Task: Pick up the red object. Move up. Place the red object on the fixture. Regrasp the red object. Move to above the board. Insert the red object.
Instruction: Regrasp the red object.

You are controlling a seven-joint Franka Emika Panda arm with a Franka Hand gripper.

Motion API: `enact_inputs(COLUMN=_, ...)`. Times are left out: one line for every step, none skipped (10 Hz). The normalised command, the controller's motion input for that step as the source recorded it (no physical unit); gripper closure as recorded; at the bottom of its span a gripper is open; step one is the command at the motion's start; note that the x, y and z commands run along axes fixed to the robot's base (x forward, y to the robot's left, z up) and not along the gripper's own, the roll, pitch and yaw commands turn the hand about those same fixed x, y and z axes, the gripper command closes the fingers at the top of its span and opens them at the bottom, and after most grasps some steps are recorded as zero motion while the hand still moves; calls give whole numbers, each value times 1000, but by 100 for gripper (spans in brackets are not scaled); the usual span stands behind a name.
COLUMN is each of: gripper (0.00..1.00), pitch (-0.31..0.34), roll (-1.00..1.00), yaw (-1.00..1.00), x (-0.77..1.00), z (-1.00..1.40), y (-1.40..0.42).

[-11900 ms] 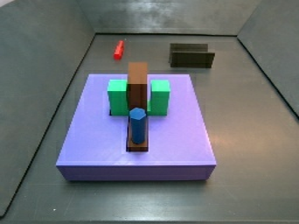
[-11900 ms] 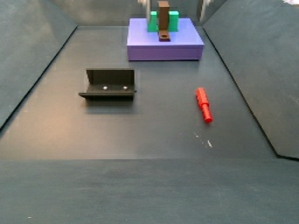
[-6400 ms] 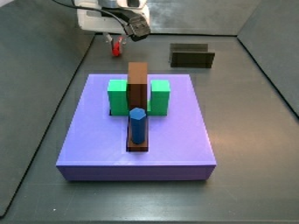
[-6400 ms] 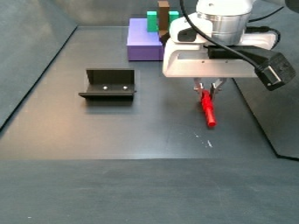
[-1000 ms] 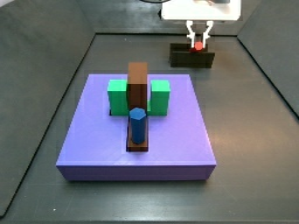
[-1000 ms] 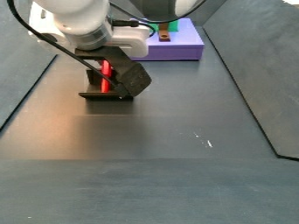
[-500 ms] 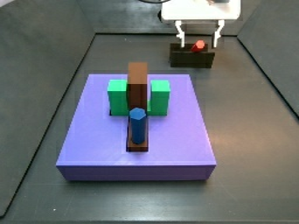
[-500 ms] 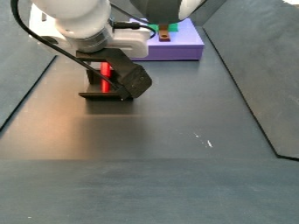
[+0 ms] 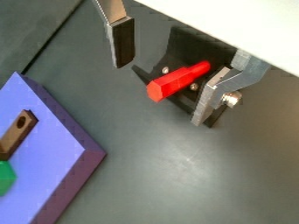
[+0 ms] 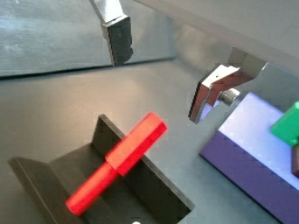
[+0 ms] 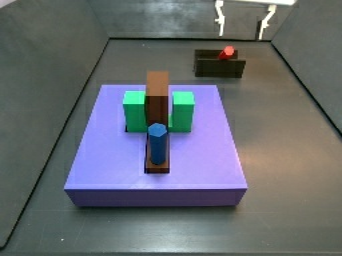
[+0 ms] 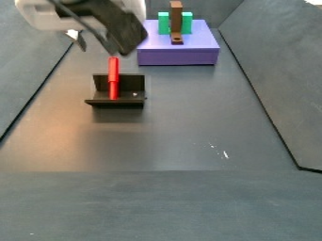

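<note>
Claw (image 11: 246, 19) cropped at frame top

- Two green blocks (image 11: 134, 110) are seen in a side view on top of the board (image 11: 201, 175), one on each side of a tall brown block (image 11: 158, 92).
- A blue hexagonal peg (image 11: 158, 143) is stood upright just in front of the brown block, on a narrow brown strip (image 11: 158, 167).
- The same cluster is shown small and far off in a side view, green (image 12: 180, 15) on either side of brown (image 12: 178, 39).
- A green corner (image 10: 288, 122) is caught in a wrist view.
- A dark grey floor (image 12: 176, 179) is enclosed by grey sloping walls (image 11: 160, 18).
- Small pale marks (image 12: 213, 146) are visible on the floor.
</note>
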Motion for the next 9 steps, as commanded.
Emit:
enact_inputs(gripper=0, pitch=214, roll=1000, yaw=0, x=406, z=169, y=-114)
enact_inputs(gripper=0, pitch=169, roll=1000, yaw=0, x=434, z=149, y=-86)
enact_inputs(gripper=0, pitch=89, roll=1000, yaw=0, x=340, z=111, y=-60)
enact_inputs(gripper=0, pitch=0, roll=1000, yaw=0, x=206, z=86, y=-37)
enact_inputs(gripper=0, pitch=0, roll=1000, yaw=0, x=169, z=69, y=-6)
enact_inputs(gripper=0, pitch=0, roll=1000, yaw=-6, x=94, z=0, y=0)
enact_inputs(gripper=0, pitch=0, roll=1000, yaw=-74, x=57, z=0, y=0)
enact_inputs(gripper=0, pitch=-20, roll=1000, yaw=-97, x=83, z=-23, y=0)
enact_inputs(gripper=0, pitch=-49, roll=1000, yaw=-114, x=91, z=-17, y=0)
